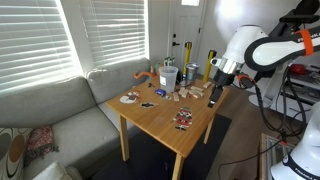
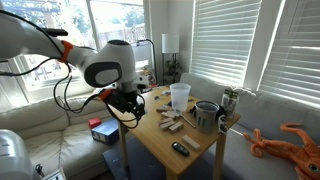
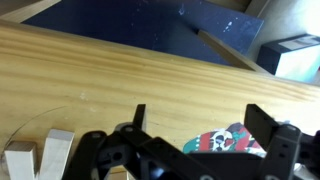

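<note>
My gripper (image 3: pixel 200 120) is open, with both black fingers spread above the wooden table (image 3: pixel 120 70). A small flat cut-out with a red, green and white print (image 3: pixel 226 141) lies on the table just under and between the fingers, partly hidden by the gripper body. Pale wooden blocks (image 3: pixel 38 155) lie to one side of it. In both exterior views the gripper (image 1: pixel 215 90) (image 2: pixel 128 106) hangs low over one edge of the table (image 1: pixel 160 120) (image 2: pixel 195 150), close to the wooden blocks (image 1: pixel 190 95) (image 2: pixel 170 122). The gripper holds nothing.
On the table stand a clear cup (image 2: pixel 180 95), a metal pot (image 2: pixel 207 115) and a small dark item (image 2: pixel 180 148). A red and blue box (image 2: pixel 100 130) lies beyond the table edge. A grey couch (image 1: pixel 50 110) and window blinds (image 1: pixel 60 35) border the table. An orange octopus toy (image 2: pixel 292 140) lies on the couch.
</note>
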Controlling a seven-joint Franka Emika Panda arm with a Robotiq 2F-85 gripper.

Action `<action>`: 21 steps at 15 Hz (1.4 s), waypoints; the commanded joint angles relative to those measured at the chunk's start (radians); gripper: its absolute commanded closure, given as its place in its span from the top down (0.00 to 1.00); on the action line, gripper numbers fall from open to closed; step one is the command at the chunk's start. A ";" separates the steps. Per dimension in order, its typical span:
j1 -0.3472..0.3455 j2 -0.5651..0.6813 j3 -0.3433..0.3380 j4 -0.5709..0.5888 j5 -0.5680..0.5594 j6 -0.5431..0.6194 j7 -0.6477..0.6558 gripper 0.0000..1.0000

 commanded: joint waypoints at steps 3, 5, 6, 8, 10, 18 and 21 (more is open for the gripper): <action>-0.021 0.271 0.146 0.168 0.063 0.147 0.356 1.00; -0.044 0.326 0.181 0.228 0.030 0.152 0.494 1.00; -0.053 0.350 0.191 0.257 0.016 0.146 0.553 1.00; -0.039 0.313 0.180 0.211 0.039 0.153 0.497 1.00; -0.041 0.335 0.183 0.230 0.038 0.153 0.505 1.00; -0.041 0.332 0.183 0.228 0.038 0.153 0.504 1.00; -0.056 0.340 0.179 0.237 0.027 0.133 0.544 1.00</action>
